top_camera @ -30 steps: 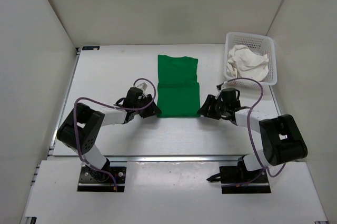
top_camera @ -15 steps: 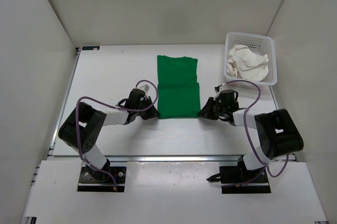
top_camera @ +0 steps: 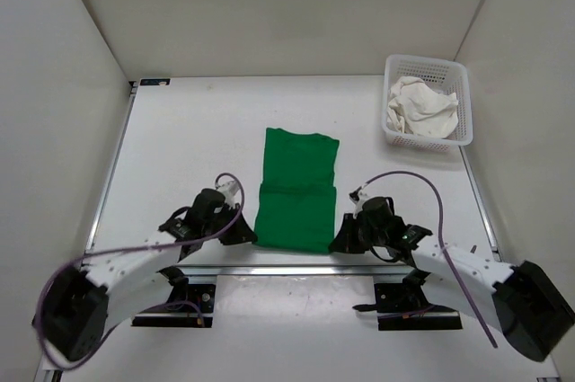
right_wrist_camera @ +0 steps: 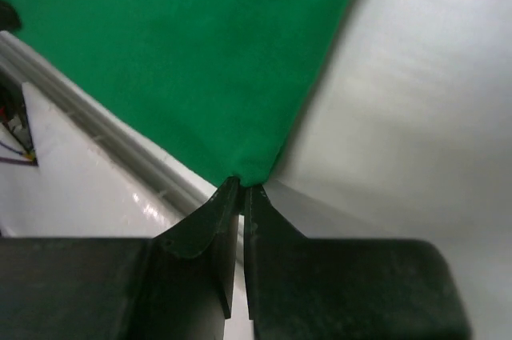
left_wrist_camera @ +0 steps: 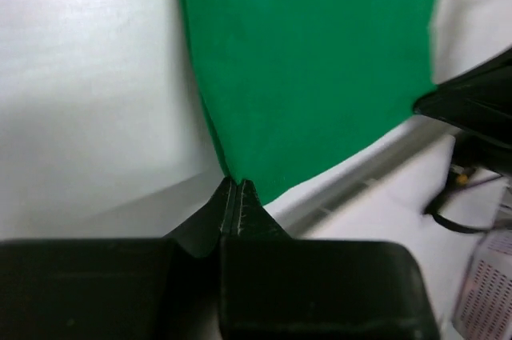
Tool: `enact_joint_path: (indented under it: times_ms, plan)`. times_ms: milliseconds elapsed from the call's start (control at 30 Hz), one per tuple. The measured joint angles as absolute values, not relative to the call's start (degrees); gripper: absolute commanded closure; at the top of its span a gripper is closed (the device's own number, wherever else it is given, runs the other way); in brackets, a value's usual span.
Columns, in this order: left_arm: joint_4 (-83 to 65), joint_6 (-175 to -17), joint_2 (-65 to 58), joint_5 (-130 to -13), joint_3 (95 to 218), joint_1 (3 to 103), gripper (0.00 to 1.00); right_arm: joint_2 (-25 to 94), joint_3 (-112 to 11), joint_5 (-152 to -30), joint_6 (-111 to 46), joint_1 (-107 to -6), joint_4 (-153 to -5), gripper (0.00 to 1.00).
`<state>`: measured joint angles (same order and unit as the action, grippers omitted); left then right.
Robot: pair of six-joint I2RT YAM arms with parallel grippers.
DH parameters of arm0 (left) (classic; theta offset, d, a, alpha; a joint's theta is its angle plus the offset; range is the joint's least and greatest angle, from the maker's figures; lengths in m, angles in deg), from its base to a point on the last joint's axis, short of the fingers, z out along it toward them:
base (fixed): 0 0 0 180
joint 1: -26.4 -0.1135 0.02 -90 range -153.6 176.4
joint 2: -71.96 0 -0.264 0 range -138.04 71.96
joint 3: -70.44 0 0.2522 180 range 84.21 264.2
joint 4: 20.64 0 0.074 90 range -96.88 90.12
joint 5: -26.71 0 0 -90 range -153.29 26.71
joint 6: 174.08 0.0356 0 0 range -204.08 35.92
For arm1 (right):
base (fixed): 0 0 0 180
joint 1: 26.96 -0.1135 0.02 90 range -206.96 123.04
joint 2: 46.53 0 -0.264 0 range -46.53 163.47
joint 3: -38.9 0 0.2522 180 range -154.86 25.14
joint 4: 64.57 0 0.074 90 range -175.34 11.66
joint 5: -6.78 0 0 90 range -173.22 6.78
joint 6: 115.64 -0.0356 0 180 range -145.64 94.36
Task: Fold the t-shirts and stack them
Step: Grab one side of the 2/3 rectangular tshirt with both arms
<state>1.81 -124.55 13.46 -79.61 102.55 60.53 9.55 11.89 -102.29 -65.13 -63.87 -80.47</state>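
The top camera hangs high over the near side and looks steeply down, taking in the whole tabletop (top_camera: 180, 130) from far off. The left wrist camera sits right behind the left gripper (left_wrist_camera: 238, 196), facing forward past it, very near the green shirt (left_wrist_camera: 312, 60). The right wrist camera sits likewise behind the right gripper (right_wrist_camera: 238, 192). All three share the shirt's near edge; each wrist view holds one near corner of it, the top view both

A white mesh basket (top_camera: 428, 61) stands at the table's (top_camera: 189, 139) far right corner.
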Motion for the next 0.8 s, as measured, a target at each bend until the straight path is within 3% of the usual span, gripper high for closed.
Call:
enact_joint_path:
  times_ms: [100,200,533,800]
  plan:
    - [7.0,-126.4,24.1,-80.4,101.9,58.8,1.00,4.2,11.4,-101.9,-66.6,-64.1,-85.2,1.00]
    - [9.1,-126.5,22.8,-80.7,107.6,56.3,1.00,5.8,5.2,-102.0,-64.6,-59.6,-89.3,1.00]
    - [4.7,-121.3,-15.5,-77.6,145.3,50.1,1.00,37.3,-33.1,-103.8,-52.8,-42.3,-88.4,1.00]
    - [5.0,-120.3,-41.8,-74.2,166.1,44.9,0.99,66.2,-58.0,-106.3,-49.6,-38.4,-89.9,1.00]
